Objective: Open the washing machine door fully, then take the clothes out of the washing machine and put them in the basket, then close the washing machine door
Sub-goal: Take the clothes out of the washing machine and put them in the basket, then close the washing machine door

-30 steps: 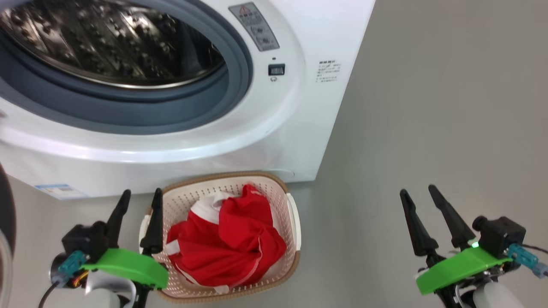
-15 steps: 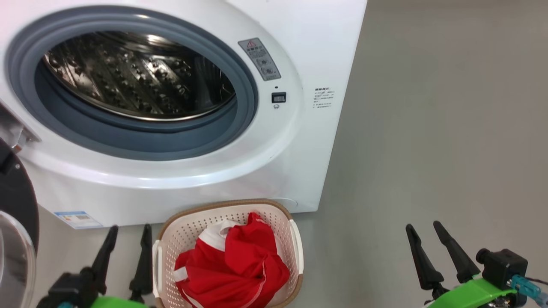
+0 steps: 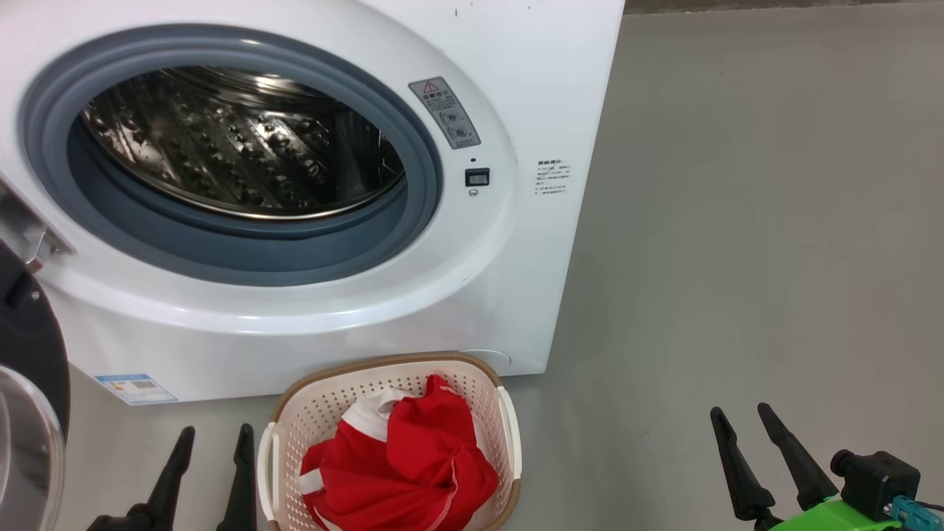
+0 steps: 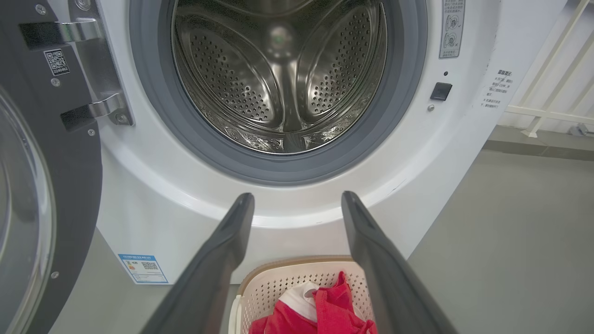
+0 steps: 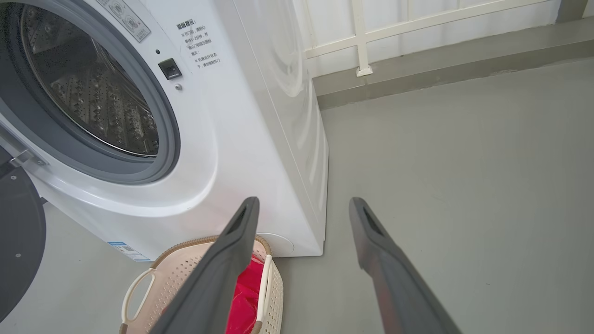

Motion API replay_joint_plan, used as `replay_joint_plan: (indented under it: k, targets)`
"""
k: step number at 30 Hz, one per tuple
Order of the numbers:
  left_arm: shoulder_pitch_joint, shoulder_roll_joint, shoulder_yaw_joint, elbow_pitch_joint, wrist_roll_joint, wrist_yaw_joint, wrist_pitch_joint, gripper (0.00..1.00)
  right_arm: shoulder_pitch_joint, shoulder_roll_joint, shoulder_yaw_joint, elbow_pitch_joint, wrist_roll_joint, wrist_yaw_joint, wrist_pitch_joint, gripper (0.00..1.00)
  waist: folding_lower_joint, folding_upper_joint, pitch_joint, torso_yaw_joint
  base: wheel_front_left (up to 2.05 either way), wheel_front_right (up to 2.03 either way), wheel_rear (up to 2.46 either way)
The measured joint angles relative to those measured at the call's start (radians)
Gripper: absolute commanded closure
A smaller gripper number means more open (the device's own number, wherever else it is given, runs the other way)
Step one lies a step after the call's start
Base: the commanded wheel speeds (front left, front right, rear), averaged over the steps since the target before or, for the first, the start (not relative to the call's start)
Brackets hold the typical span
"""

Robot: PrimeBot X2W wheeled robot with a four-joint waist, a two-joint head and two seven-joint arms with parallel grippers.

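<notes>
The big white front-loading washing machine [image 3: 531,74] is standing emptied, its round black-rimmed glass door [image 4: 69,185] hanging open at eight o'clock, since the small cream perforated basket [image 3: 383,363] at six o'clock is holding the red-and-white fabric clothes [image 3: 413,457]. The dark-fingered left gripper [image 3: 217,431] at seven and right gripper [image 3: 740,410] at five o'clock are hovering spread and empty, seemingly free to close that door. Smooth grey floor [image 3: 737,221] is running back to a white railing [image 5: 359,37].

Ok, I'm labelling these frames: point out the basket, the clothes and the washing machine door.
basket [image 3: 328,404]: head view, cream back wall.
clothes [image 3: 420,457]: head view, red fabric's middle.
washing machine door [image 4: 76,185]: left wrist view, black rim.
</notes>
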Motion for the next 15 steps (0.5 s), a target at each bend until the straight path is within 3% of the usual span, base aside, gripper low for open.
replay_joint_plan:
  k: [15]
  targets:
    - [-0.003,-0.003,-0.015,-0.008,0.007,0.0,0.0,0.0,0.0,0.001,-0.004,-0.002,0.0,0.0,0.0,0.0,0.0,0.0,0.009,0.003,-0.02,0.02,0.0]
